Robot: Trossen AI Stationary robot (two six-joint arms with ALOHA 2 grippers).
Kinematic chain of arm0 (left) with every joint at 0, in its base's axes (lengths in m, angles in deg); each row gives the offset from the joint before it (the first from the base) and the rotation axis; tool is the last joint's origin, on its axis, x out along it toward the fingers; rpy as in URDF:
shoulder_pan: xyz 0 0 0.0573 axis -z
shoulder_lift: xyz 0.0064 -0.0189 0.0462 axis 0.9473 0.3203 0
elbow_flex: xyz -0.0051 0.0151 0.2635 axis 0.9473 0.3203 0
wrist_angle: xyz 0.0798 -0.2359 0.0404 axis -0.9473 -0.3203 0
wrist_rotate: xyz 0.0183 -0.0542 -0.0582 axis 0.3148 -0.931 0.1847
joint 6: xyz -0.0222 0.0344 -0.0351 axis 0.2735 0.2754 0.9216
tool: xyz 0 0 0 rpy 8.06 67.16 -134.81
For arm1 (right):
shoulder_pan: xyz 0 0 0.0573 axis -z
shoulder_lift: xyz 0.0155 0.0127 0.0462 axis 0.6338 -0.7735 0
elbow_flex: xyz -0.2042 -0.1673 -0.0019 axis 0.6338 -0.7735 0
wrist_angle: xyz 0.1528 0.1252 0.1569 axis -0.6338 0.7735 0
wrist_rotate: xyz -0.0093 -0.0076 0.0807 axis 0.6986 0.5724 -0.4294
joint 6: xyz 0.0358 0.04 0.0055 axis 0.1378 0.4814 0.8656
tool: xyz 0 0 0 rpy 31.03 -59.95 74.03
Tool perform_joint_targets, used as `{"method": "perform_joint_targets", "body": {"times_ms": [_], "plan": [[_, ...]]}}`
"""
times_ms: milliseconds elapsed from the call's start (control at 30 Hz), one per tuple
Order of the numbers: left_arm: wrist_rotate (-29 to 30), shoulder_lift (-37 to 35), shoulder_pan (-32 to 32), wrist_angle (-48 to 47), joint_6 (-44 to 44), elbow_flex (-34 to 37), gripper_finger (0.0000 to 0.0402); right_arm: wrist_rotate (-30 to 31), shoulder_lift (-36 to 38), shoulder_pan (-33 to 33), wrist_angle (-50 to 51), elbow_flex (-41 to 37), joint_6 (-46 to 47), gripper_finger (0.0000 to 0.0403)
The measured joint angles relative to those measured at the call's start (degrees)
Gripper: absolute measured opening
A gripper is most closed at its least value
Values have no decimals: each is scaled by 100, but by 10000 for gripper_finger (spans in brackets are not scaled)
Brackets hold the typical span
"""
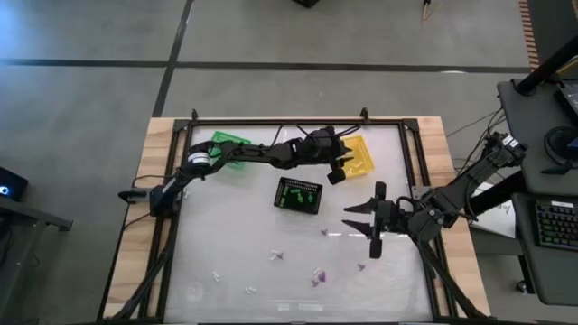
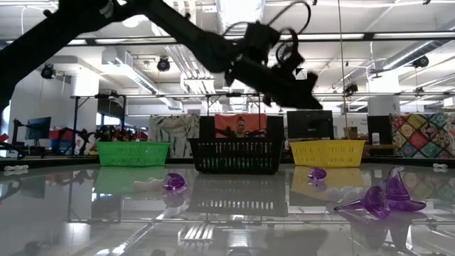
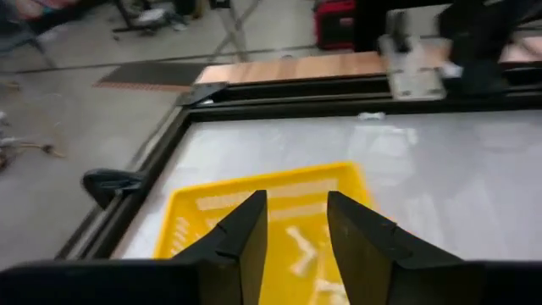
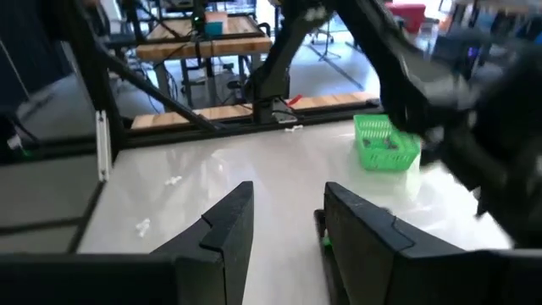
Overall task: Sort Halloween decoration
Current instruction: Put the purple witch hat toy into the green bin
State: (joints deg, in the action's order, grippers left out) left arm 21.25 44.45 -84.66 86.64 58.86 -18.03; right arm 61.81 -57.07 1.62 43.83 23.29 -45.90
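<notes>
Tiny purple trinkets (image 1: 318, 273) and white trinkets (image 1: 217, 273) lie scattered over the near half of the table; in the low view purple ones (image 2: 384, 199) rest on the glossy top. White trinkets (image 3: 298, 246) lie inside the yellow basket (image 3: 195, 212). My left gripper (image 3: 296, 199) hangs open above that yellow basket (image 1: 359, 153), holding nothing. My right gripper (image 1: 363, 226) hovers open over the table right of centre, near a purple trinket (image 1: 323, 232); in its wrist view its fingers (image 4: 233, 212) are apart and hold nothing.
A green basket (image 1: 226, 147), a black basket (image 1: 298, 195) and the yellow one stand in a row across the far half of the table. A dark raised frame (image 1: 271, 122) borders the top. My left arm (image 1: 262, 155) stretches over the green basket.
</notes>
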Motion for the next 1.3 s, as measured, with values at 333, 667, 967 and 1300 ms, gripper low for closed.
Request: {"method": "perform_joint_targets", "body": {"times_ms": [333,667,967,1300], "plan": [[-652,-1283,358,-777,-32,102,114,-817,-4,-2,320,-7,1874,137],[-622,-3267,815,-177,473,2091,113,-1235,-7,52,1334,-7,3424,137],[476,-5065,1686,467,1113,3974,101,-1791,-18,795,2672,-7,4296,137],[1914,-6836,2826,848,1954,5519,100,-3353,-773,2091,2763,-2,3683,137]]}}
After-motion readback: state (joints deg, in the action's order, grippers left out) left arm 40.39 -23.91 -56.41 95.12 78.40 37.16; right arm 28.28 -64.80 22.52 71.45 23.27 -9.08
